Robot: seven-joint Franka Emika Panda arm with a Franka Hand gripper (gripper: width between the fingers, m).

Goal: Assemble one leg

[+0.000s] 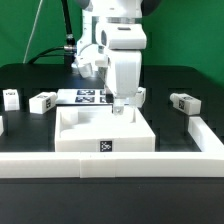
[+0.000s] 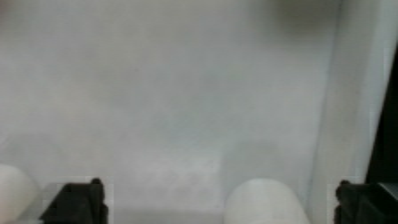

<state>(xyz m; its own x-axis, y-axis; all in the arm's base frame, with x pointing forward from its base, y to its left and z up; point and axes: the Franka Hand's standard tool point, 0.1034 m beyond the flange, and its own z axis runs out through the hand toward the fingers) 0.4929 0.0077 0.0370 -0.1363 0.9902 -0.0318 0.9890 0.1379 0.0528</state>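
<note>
1. Green backdrop behind, black bench (image 1: 180, 80) below, and the white arm stands dead centre, reaching straight down.
2. The claw (image 1: 118, 107) is low over the back part of the big white panel (image 1: 75, 140), inside its raised rim. My read: it is lining up on the panel, not on a leg.
3. Wrist view now: two black fingertips (image 2: 267, 200) sit wide apart with a pale rounded shape between them. So the claw (image 2: 139, 198) is released and carrying nothing.
4. Where are the legs? All loose on the bench. The right leg (image 1: 183, 101) lies well apart from the panel on the exterior view's right. The near-left leg (image 1: 42, 101) sits just beside the marker board (image 1: 88, 96), and the far-left leg (image 1: 10, 97) is just inside the frame edge.
5. None of them touches the panel, so by my judgement the assembly has barely begun.
6. A white rail (image 1: 100, 165) runs along the front and up the exterior view's right, probably to keep the parts penned in.
7. Hard to make out:
   - The arm hides the panel's back rim and whatever lies just behind it.
   - A small white shape beside the wrist could be another leg, but I cannot tell.
   - The wrist view is soft and nearly featureless. One faint vertical edge may be the rim.
</note>
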